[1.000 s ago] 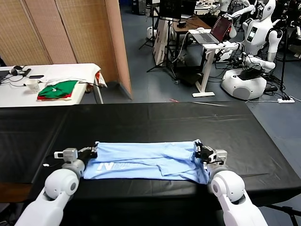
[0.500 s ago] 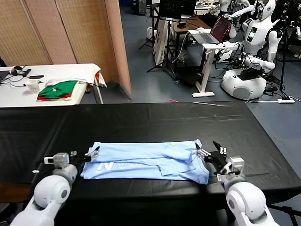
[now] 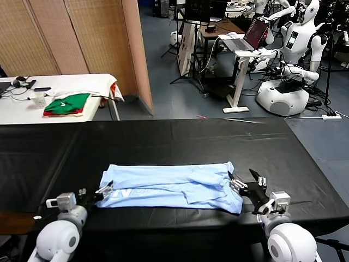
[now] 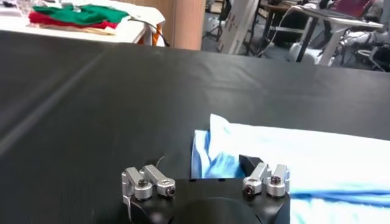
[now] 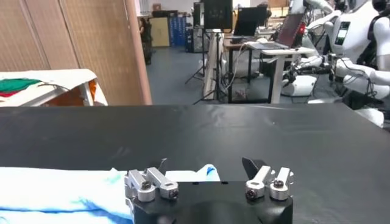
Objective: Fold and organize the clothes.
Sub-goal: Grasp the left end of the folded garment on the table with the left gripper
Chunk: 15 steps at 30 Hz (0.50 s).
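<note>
— Where is the T-shirt (image 3: pixel 172 186) lying?
— It is lying flat, folded into a long band, on the black surface (image 3: pixel 180 142) — near its front edge.
— And the pincers?
— The left pincer (image 3: pixel 103 192) and right pincer (image 3: pixel 243 183) are standing apart, gripping nothing, just beside its two ends.

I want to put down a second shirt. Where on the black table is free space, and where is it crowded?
Free: the broad strip of black table beyond the light-blue T-shirt, and both far ends. Crowded: the near edge, where the open left gripper and open right gripper flank the shirt.
</note>
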Each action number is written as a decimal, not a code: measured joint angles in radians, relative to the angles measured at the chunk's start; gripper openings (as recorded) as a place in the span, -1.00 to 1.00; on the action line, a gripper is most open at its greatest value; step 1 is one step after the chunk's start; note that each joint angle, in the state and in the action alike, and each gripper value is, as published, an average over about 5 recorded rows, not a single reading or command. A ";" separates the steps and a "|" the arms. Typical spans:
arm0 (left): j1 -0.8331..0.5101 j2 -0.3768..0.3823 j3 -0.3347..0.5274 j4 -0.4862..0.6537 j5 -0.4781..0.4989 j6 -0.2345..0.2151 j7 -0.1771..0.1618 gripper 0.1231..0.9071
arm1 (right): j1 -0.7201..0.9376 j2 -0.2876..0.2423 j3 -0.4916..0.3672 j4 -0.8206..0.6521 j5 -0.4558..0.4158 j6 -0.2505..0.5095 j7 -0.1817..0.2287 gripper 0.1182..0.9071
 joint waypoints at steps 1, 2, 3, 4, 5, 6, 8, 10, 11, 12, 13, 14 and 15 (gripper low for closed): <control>0.001 -0.004 0.000 0.000 0.001 -0.001 0.001 1.00 | -0.001 0.000 0.000 0.001 0.000 0.000 0.000 1.00; 0.002 -0.008 0.000 0.001 0.001 -0.003 0.003 1.00 | -0.001 0.000 0.000 0.001 0.000 0.000 0.000 1.00; 0.003 -0.012 0.000 0.004 0.001 -0.005 0.005 1.00 | -0.001 0.001 0.000 0.002 0.000 0.000 0.000 1.00; 0.003 -0.016 0.000 0.006 0.001 -0.007 0.007 1.00 | 0.000 0.001 0.000 0.002 0.000 0.000 0.000 1.00; 0.003 -0.019 0.000 0.009 0.000 -0.009 0.009 1.00 | 0.001 0.001 0.000 0.002 0.000 0.000 0.000 1.00; 0.004 -0.023 0.000 0.012 0.000 -0.011 0.011 1.00 | 0.003 0.002 0.000 0.002 0.000 0.000 0.000 1.00; 0.005 -0.029 0.000 0.015 -0.001 -0.014 0.014 0.96 | 0.006 0.003 -0.001 0.002 0.000 0.000 -0.001 1.00; 0.007 -0.035 0.000 0.015 -0.002 -0.016 0.015 0.86 | 0.009 0.004 -0.002 0.002 0.000 0.000 -0.001 1.00; 0.008 -0.038 0.001 0.015 -0.002 -0.018 0.015 0.75 | 0.010 0.004 -0.002 0.002 0.000 0.000 -0.001 1.00; 0.008 -0.041 0.002 0.014 -0.002 -0.019 0.016 0.64 | 0.011 0.004 -0.003 0.001 0.000 0.001 -0.002 1.00; 0.009 -0.043 0.002 0.013 -0.002 -0.020 0.016 0.52 | 0.011 0.005 -0.003 0.001 0.000 0.001 -0.002 1.00; 0.010 -0.045 0.003 0.013 -0.002 -0.021 0.016 0.34 | 0.011 0.005 -0.003 0.000 0.000 0.001 -0.003 1.00; 0.011 -0.046 0.004 0.012 -0.002 -0.022 0.016 0.20 | 0.012 0.006 -0.003 -0.001 0.000 0.001 -0.003 1.00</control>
